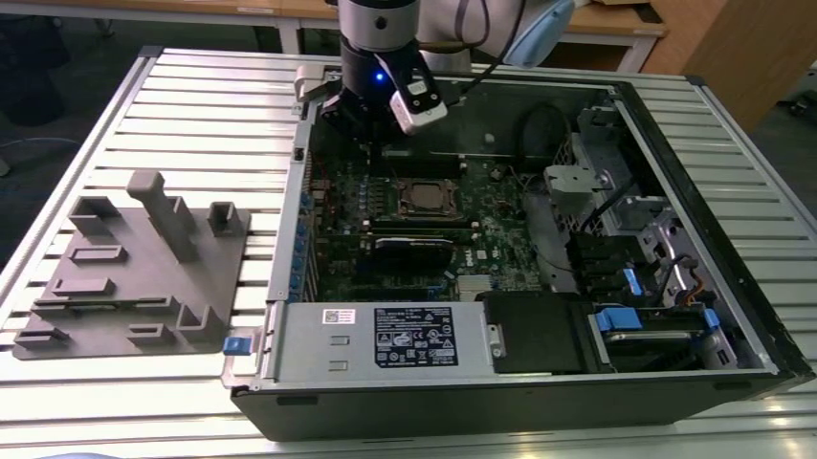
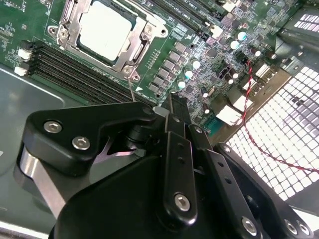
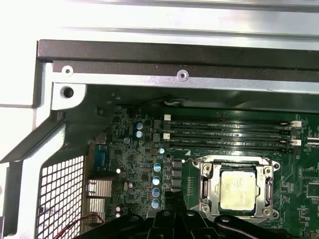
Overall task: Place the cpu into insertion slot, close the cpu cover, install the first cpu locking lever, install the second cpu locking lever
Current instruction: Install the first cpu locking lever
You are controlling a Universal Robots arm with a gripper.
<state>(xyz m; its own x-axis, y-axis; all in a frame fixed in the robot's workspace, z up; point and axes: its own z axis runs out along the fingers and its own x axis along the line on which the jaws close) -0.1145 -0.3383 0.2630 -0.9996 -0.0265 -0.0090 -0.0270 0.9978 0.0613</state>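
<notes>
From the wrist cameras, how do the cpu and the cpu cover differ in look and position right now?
The cpu is a solid pale silver-tan square; the cpu cover is a grey metal frame with an open middle. The cpu sits in the centre; the cpu cover rims it. Both are square and lie flat.

Open computer case [image 1: 511, 406], grey tray [image 1: 141, 279], perhaps plastic, slatted table [image 1: 205, 105]

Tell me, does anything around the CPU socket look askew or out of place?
The cpu lies square within the cpu cover. Only a thin lever at the cover's corner sticks up from the board instead of lying flat, apparently unlatched.
</notes>
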